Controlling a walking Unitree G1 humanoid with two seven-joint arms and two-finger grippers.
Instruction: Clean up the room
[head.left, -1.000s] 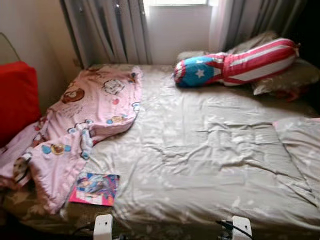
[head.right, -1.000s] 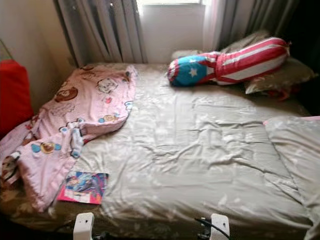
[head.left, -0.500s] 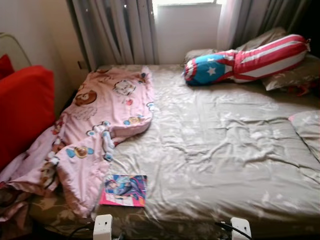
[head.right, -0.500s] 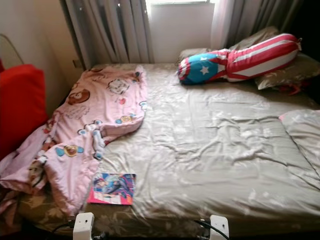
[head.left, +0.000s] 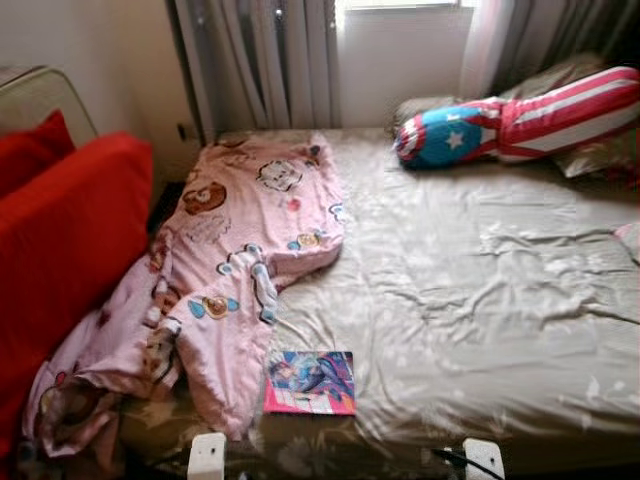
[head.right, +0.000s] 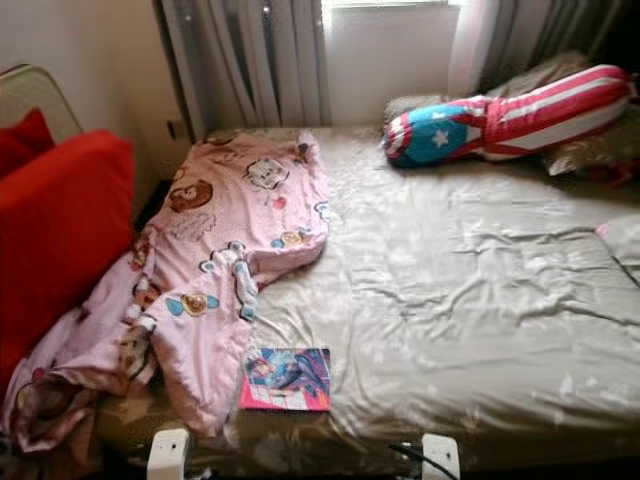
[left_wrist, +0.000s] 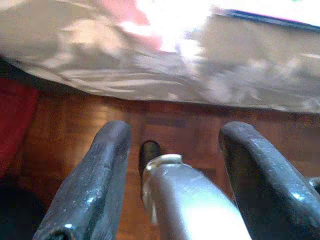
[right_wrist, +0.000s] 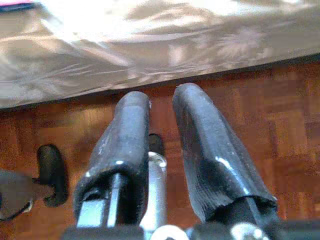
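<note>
A crumpled pink cartoon-print blanket (head.left: 235, 260) lies over the left side of the bed and hangs off its near left corner. Beside its lower end a colourful book (head.left: 311, 382) lies flat near the bed's front edge. A long star-and-stripes bolster (head.left: 520, 118) rests at the head of the bed on the right. My left gripper (left_wrist: 175, 131) hangs low over the wooden floor in front of the bed, open and empty. My right gripper (right_wrist: 161, 95) hangs likewise, its fingers (right_wrist: 127, 135) nearly together with nothing between them.
The bed's beige sheet (head.left: 500, 300) is wrinkled. A red cushion (head.left: 60, 240) stands close on the left. Grey curtains (head.left: 260, 60) and a window are behind the bed, with beige pillows (head.left: 590, 150) at the far right. Wooden parquet floor (right_wrist: 280, 100) runs along the bed's front.
The camera has swung to the left: the bed and everything on it shifted right in the picture and more of the red cushion shows. Nothing on the bed moved.
</note>
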